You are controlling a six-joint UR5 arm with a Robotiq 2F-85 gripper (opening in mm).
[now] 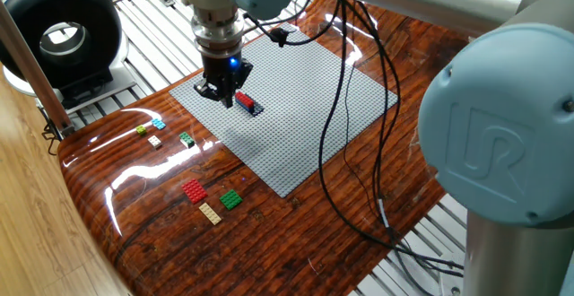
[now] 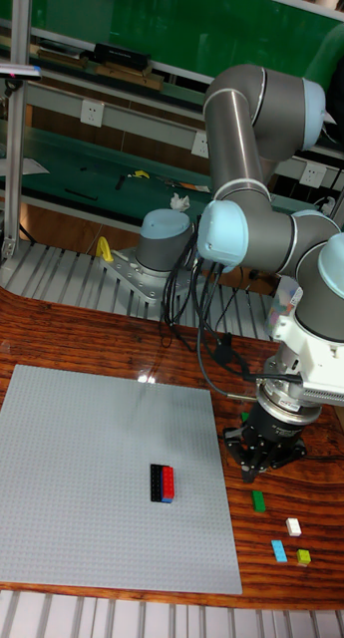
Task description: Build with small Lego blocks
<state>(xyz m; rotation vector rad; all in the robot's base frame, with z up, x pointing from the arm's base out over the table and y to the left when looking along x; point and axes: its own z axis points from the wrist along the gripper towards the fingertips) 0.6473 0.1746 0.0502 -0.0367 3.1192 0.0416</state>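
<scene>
UR5 arm [image 2: 256, 174] | elbow high, reaching in from 2 o'clock, wrist vertical | gripper [image 1: 222, 97] pointing straight down, fingers [image 1: 228, 96] close-set, aperture unclear, blue LED lit

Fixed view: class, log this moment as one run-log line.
end effector: empty, over baseplate edge | red brick: placed beside black brick | loose bricks: on table

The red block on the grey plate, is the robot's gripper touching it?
Apart. In the tall fixed view, bare grey plate separates the gripper from the red block.
</scene>
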